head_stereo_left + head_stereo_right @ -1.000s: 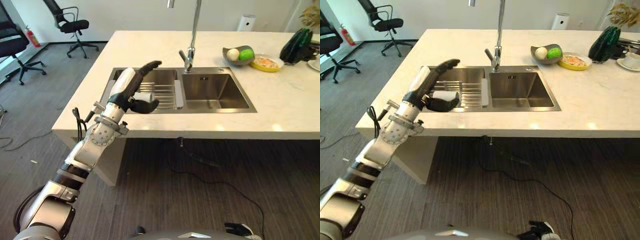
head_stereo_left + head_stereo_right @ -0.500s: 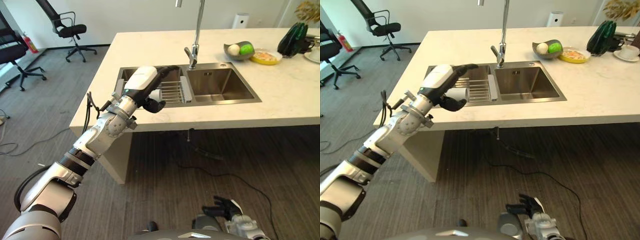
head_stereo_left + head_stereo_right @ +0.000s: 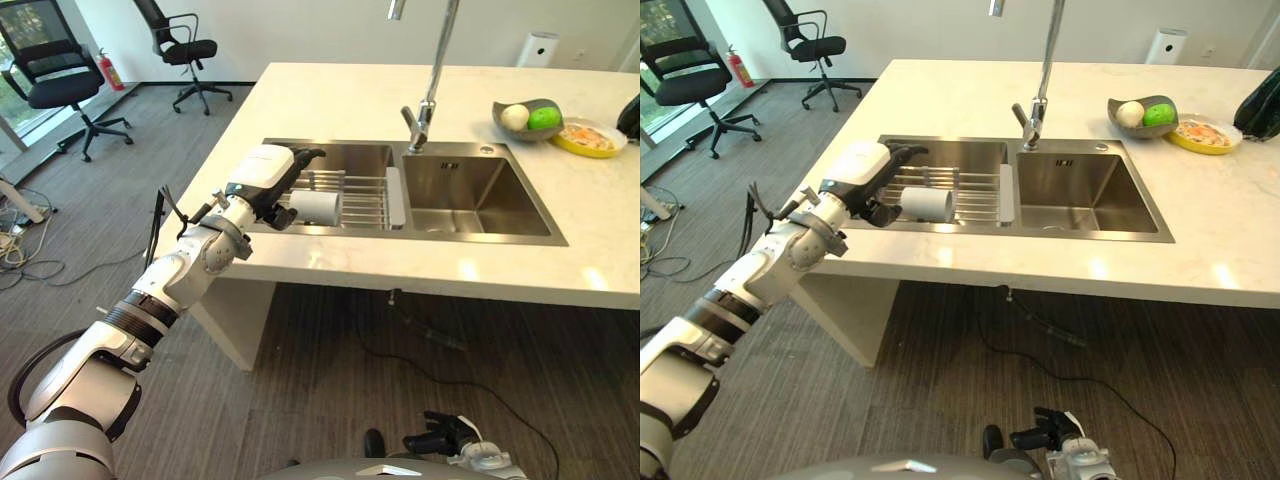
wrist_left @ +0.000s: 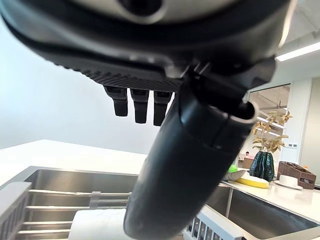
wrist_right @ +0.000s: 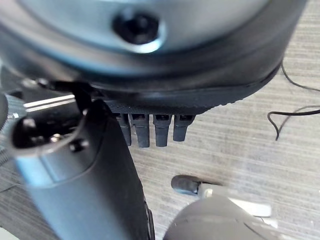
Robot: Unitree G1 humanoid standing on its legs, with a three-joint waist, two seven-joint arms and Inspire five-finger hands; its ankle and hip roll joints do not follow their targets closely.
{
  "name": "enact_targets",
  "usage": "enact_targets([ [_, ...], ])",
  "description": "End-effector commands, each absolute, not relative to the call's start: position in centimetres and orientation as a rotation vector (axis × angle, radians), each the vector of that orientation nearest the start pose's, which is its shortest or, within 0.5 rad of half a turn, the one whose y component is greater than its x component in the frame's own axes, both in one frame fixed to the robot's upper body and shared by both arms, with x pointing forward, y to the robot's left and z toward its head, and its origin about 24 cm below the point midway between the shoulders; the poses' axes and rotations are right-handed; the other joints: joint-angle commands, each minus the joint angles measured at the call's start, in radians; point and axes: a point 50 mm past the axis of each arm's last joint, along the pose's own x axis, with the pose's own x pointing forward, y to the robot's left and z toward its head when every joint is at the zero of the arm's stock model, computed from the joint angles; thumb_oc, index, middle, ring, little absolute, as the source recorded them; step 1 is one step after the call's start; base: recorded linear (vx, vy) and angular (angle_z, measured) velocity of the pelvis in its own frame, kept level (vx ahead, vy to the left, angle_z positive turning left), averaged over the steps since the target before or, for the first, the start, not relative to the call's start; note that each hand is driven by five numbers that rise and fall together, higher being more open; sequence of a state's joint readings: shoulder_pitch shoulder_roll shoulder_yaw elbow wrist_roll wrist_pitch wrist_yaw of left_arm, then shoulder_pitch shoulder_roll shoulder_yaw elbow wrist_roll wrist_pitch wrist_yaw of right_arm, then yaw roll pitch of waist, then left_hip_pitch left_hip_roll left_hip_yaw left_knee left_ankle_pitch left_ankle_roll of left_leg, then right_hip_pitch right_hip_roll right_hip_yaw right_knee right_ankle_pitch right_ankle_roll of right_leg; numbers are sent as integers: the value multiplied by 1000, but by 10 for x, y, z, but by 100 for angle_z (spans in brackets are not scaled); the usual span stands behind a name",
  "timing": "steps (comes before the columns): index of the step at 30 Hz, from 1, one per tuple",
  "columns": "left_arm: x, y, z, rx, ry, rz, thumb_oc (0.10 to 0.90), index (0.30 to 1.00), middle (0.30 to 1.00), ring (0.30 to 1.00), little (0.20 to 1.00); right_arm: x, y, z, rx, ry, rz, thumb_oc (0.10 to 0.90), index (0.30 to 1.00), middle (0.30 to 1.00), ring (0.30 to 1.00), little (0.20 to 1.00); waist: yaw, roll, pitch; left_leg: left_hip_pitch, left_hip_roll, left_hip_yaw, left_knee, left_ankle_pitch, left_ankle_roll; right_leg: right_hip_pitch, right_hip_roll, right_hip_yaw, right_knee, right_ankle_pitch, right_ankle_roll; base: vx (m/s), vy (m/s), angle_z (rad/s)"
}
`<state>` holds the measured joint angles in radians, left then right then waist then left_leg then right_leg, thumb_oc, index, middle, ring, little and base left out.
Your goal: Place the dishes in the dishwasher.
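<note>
One white cup [image 3: 316, 207] on sink rack [image 3: 362, 199], left robot hand [image 3: 268, 175] beside

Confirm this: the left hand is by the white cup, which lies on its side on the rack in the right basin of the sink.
Wrong basin. In the left eye view the cup lies on its side on the rack in the left basin of the sink, with the left hand beside it. The right basin holds no rack.

white cup [image 3: 316, 207]; on its side; on sink rack [image 3: 362, 196]
</note>
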<state>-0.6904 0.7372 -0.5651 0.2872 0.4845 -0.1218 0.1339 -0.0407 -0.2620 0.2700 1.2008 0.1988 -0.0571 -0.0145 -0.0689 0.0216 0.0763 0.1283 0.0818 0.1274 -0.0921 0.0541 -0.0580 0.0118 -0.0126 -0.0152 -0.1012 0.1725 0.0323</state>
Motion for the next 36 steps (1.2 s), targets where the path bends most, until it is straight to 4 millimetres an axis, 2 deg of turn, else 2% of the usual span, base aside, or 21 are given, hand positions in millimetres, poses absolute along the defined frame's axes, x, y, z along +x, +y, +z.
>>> enact_targets([
  [1, 360, 143, 235, 1402, -753, -100, 800, 900, 900, 900, 900, 134, -232, -147, -275, 1034, -24, 800, 900, 900, 900, 900, -15, -11, -35, 0, -21, -18, 5, -63, -38, 85, -29, 11, 14, -164, 86, 44, -65, -6],
  [4, 366, 135, 235, 1457, -748, -119, 800, 900, 900, 900, 900, 136, -228, -147, -295, 1026, 16, 800, 900, 900, 900, 900, -22, -9, -34, -1, -19, -14, 6, -51, -40, 81, -21, 16, 14, -157, 78, 15, -54, 2],
  [5, 368, 126, 239, 1495, -759, -143, 800, 900, 900, 900, 900, 135, -227, -147, -304, 1028, 28, 800, 900, 900, 900, 900, -29, -4, -32, -2, -16, -14, 7, -50, -41, 80, -20, 19, 14, -159, 78, -27, -33, -3],
  [11, 377, 120, 235, 1551, -724, -145, 800, 900, 900, 900, 900, 125, -227, -150, -300, 1061, 41, 800, 900, 900, 900, 900, -52, 13, -23, 6, -15, -2, 6, -62, -42, 79, -22, 39, 18, -168, 78, 19, -2, -7],
  [16, 394, 121, 231, 1576, -624, -104, 800, 900, 900, 900, 900, 111, -232, -154, -298, 1111, 38, 800, 900, 900, 900, 900, -82, 31, -15, 10, -11, 24, 5, -66, -44, 69, -21, 54, 19, -166, 79, 17, 5, -20],
  [23, 408, 140, 236, 1529, -505, 8, 800, 900, 900, 900, 900, 102, -236, -155, -284, 1138, 23, 800, 900, 900, 900, 900, -108, 48, 2, 8, -5, 61, 5, -69, -45, 45, -23, 84, 18, -154, 84, 8, 2, -25],
  [26, 416, 161, 245, 1477, -413, 95, 800, 900, 900, 900, 900, 106, -242, -153, -295, 1134, 8, 800, 900, 900, 900, 900, -118, 53, 19, -6, 1, 84, 5, -63, -47, 15, -21, 98, 21, -143, 86, -30, 6, -15],
  [27, 416, 161, 245, 1477, -414, 95, 800, 900, 900, 900, 900, 107, -242, -153, -295, 1134, 8, 800, 900, 900, 900, 900, -117, 53, 19, -7, 1, 85, 5, -63, -47, 14, -20, 99, 21, -143, 86, -41, -9, -13],
  [30, 420, 184, 248, 1414, -294, 147, 800, 900, 900, 900, 900, 112, -240, -153, -282, 1137, 13, 800, 900, 900, 900, 900, -107, 51, 27, -15, 10, 104, 5, -57, -48, -3, -15, 104, 23, -136, 88, -24, -23, -20],
  [36, 425, 189, 245, 1391, -177, 126, 800, 900, 900, 900, 900, 106, -231, -157, -252, 1174, 36, 800, 900, 900, 900, 900, -88, 44, 29, 6, 14, 91, 5, -60, -47, 36, -15, 84, 16, -149, 84, 33, -11, -2],
])
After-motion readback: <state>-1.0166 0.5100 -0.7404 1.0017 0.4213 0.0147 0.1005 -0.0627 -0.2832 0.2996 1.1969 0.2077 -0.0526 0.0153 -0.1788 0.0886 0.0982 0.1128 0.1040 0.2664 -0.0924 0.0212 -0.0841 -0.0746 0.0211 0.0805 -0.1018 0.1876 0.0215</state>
